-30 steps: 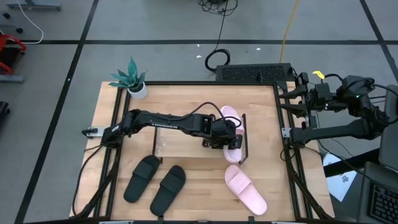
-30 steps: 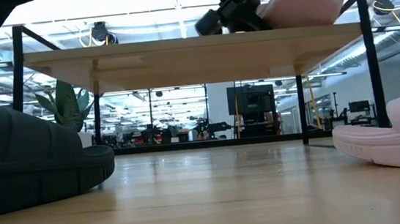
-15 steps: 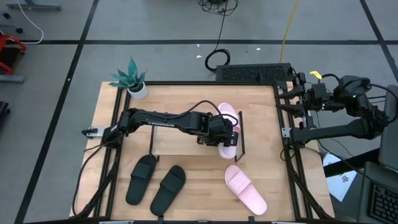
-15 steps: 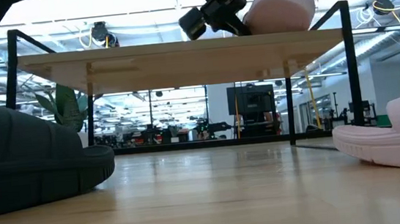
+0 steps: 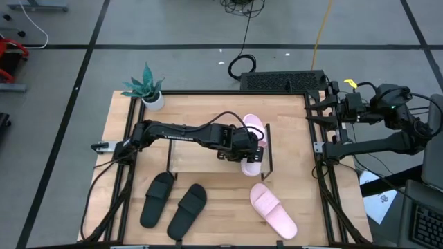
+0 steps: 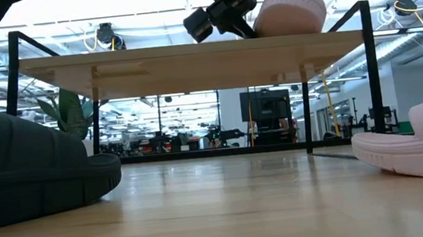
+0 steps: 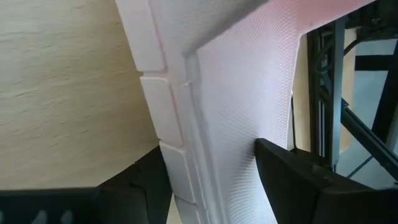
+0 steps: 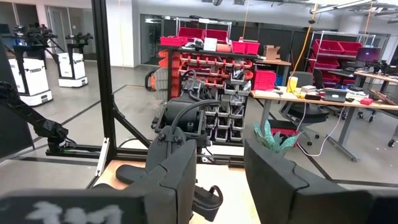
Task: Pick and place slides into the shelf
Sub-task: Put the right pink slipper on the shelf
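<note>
My left gripper [image 5: 247, 146] reaches from the table's left over the shelf [image 5: 208, 160] and is shut on a pale pink slide [image 5: 254, 142] at the board's right end. In the low view that slide [image 6: 288, 11] sits on the shelf's top board [image 6: 190, 55] beside the gripper [image 6: 234, 13]. The second pink slide [image 5: 273, 210] lies sole down on the table near the front right. The black pair [image 5: 158, 198] [image 5: 187, 209] lies sole down at the front left. My right gripper [image 8: 219, 180] is open, parked off the table's right edge. My left gripper pinches the pink slide's sole at its long side edge [image 7: 205, 124], one finger [image 7: 149, 180] on the ribbed face and the other [image 7: 292, 177] on the textured face. It angles steeply down from the table's left. The slide's underside rests on the shelf board [image 7: 62, 93].
A small potted plant [image 5: 149, 90] stands at the table's far left corner. The shelf's black end frame [image 5: 268, 149] stands right beside the held slide. Black rails [image 5: 320, 187] run along the table's sides. Bare wood lies between the black pair and the front pink slide.
My left gripper has moved a little toward the table's left, carrying the pink slide with it. The slide has come down from a raised tilt to lie flatter on the board. The shelf itself has slid slightly leftward.
</note>
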`<action>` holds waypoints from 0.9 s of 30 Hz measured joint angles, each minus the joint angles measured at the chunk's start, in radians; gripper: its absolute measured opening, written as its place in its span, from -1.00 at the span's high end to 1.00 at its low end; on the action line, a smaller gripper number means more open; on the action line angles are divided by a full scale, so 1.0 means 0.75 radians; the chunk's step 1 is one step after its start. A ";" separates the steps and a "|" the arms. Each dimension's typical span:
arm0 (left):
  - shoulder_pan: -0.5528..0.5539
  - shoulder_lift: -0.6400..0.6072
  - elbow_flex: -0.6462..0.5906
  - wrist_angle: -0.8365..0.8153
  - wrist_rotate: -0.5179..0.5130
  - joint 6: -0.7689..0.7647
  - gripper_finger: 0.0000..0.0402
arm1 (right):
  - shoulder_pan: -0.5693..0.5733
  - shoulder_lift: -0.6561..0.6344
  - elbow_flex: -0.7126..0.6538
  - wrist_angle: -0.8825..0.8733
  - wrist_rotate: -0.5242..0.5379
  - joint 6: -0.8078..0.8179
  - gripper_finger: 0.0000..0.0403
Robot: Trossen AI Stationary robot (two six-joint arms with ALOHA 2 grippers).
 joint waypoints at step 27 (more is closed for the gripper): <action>0.002 -0.003 0.002 -0.004 -0.065 -0.044 -0.05 | 0.000 0.000 0.000 -0.001 0.000 -0.004 0.38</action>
